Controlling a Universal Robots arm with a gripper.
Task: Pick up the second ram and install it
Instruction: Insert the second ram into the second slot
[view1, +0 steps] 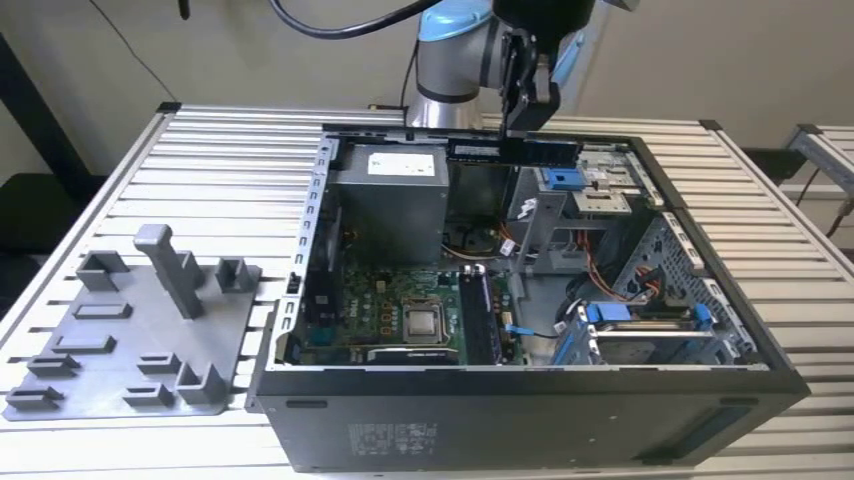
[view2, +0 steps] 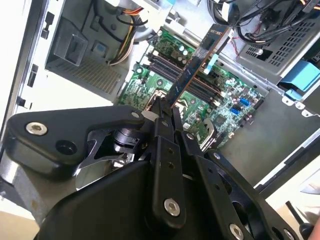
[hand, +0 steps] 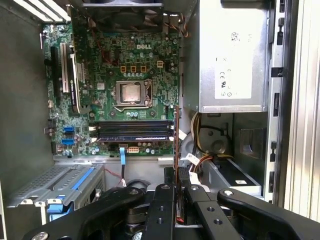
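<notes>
My gripper (view1: 525, 122) hangs over the back of the open computer case (view1: 534, 385), shut on the second ram (view1: 514, 151), a slim dark stick held level above the case's far edge. In the second wrist view the second ram (view2: 197, 65) juts out from between the fingers (view2: 156, 117) over the green motherboard (view2: 220, 107). In the first wrist view the second ram (hand: 176, 140) appears edge-on as a thin strip, beside the end of the long memory slots (hand: 132, 131). The silver processor (hand: 131, 92) sits mid-board, and below the gripper in the exterior view lies the same processor (view1: 424, 322).
A grey power supply (view1: 387, 195) fills the case's back corner on the exterior view's left. Blue drive clips (view1: 607, 312) and cables sit on the exterior view's right. A grey fixture tray (view1: 134, 330) with upright posts lies on the slatted table beside the case.
</notes>
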